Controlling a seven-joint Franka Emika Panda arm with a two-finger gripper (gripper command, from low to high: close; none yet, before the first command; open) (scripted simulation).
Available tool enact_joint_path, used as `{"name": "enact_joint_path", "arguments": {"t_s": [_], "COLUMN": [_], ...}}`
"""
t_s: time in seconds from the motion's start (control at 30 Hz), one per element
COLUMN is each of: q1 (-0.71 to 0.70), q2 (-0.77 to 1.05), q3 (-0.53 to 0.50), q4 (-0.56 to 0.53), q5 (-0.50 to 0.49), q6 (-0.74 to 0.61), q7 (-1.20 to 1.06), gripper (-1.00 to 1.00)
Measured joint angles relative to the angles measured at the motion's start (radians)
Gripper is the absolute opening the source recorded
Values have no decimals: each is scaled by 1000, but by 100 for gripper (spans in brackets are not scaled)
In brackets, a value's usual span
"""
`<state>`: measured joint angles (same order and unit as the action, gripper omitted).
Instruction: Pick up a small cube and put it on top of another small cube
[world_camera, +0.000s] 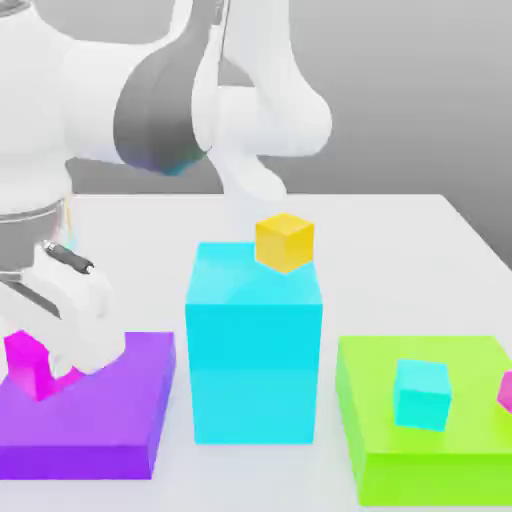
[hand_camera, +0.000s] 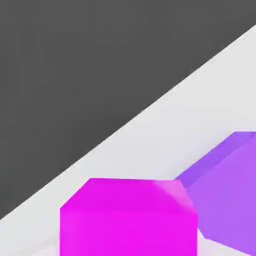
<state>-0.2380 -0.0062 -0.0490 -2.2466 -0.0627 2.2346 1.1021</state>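
Observation:
The small magenta-pink cube (world_camera: 24, 366) sits tilted at the left end of a flat purple block (world_camera: 100, 410), partly hidden by my white hand. My gripper (world_camera: 48, 362) reaches down onto it and is shut on it. In the hand view the same magenta cube (hand_camera: 127, 217) looms very close, beside the purple block (hand_camera: 230, 190). The small yellow-orange cube (world_camera: 285, 241) rests on the back of a tall cyan block (world_camera: 255, 350) in the middle of the table, to the exterior view's right of my gripper and higher than it.
A flat green block (world_camera: 440, 440) lies at the exterior view's right with a small cyan cube (world_camera: 422, 393) on it and another magenta block (world_camera: 505, 391) at the frame's edge. The white table (world_camera: 400, 250) stretches behind; my arm's bulky links hang above the left half.

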Motion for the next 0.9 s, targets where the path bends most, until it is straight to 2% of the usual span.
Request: {"name": "enact_joint_path", "arguments": {"t_s": [0.27, 0.73, 0.8, 0.9], "q1": [76, 253, 274, 280], "q2": [-289, -798, -837, -825], "q3": [54, 116, 119, 128], "q4": [-155, -429, -477, -572], "q5": [8, 109, 121, 133], "q6": [-133, -363, -354, -246], "q7": [-73, -272, -292, -301], "gripper": [-100, -100, -100, -100]}}
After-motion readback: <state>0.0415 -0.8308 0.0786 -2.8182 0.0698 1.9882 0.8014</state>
